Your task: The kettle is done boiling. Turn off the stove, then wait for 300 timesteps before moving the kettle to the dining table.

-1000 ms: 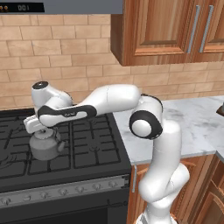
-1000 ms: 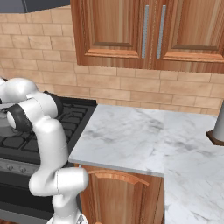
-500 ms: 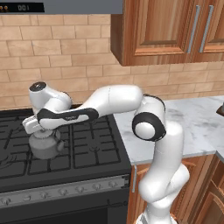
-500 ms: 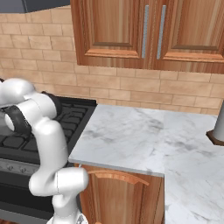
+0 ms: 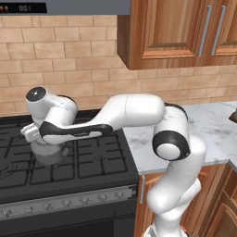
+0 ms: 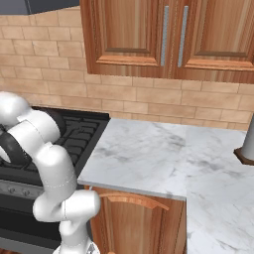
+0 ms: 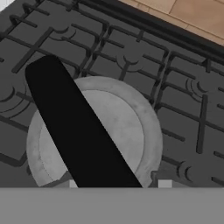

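One squat grey kettle [image 5: 47,152] is at the black grates of the stove [image 5: 92,159], toward the left part of the cooktop and about midway between its back and front edges, with the arm's hand directly above it. Seen from the hand's own camera, the kettle's round lid [image 7: 94,131] is filling the middle of the frame and its dark arched handle [image 7: 81,131] is crossing it diagonally, running down between the two pale fingertips [image 7: 164,184] of the gripper [image 7: 118,184]. The fingers are standing part-way closed on either side of the handle; whether they are actually pinching it cannot be told from these views. Judging by this pose, the robot is somewhere around the pick-up step, and whether the move to the dining table has begun cannot be told either. Whether the burner is off cannot be read from the silver knob strip [image 5: 65,203]. Next, the kettle is likely to be carried to the right, over the stove.
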Robot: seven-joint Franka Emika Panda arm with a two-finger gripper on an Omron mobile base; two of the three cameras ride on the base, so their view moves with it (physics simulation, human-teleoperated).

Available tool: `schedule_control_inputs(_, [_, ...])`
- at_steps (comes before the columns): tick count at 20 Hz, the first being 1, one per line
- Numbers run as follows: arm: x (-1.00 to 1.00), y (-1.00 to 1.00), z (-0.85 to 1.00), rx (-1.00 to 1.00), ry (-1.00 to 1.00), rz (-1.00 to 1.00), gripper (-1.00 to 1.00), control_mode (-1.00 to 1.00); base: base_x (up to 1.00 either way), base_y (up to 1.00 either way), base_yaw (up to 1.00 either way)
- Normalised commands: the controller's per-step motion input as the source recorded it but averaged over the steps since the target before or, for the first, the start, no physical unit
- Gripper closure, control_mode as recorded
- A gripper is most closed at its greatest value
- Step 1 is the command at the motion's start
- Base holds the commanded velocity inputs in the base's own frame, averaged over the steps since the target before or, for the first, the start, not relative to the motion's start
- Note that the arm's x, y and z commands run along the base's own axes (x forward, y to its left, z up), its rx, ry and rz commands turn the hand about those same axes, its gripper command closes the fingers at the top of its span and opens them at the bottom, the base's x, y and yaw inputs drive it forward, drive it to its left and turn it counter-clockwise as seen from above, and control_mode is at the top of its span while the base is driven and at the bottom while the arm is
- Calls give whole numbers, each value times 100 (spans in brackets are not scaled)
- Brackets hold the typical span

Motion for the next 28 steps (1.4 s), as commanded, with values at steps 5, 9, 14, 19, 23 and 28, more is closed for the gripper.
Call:
schedule_control_inputs(5, [-34, -34, 45, 6, -1, 0, 100, -100, 0, 0, 0])
schedule_control_inputs(9, [-25, -45, 25, 8, 0, -1, 100, -100, 0, 0, 0])
schedule_control_inputs(14, [-15, -55, 22, 6, 0, 0, 100, -100, 0, 0, 0])
schedule_control_inputs(19, [-15, -55, 24, 3, -2, 0, 100, -100, 0, 0, 0])
schedule_control_inputs(23, [-23, -44, 31, 2, -3, 0, 100, -100, 0, 0, 0])
schedule_control_inputs(28, [-26, -39, 45, 3, -2, 0, 100, -100, 0, 0, 0])
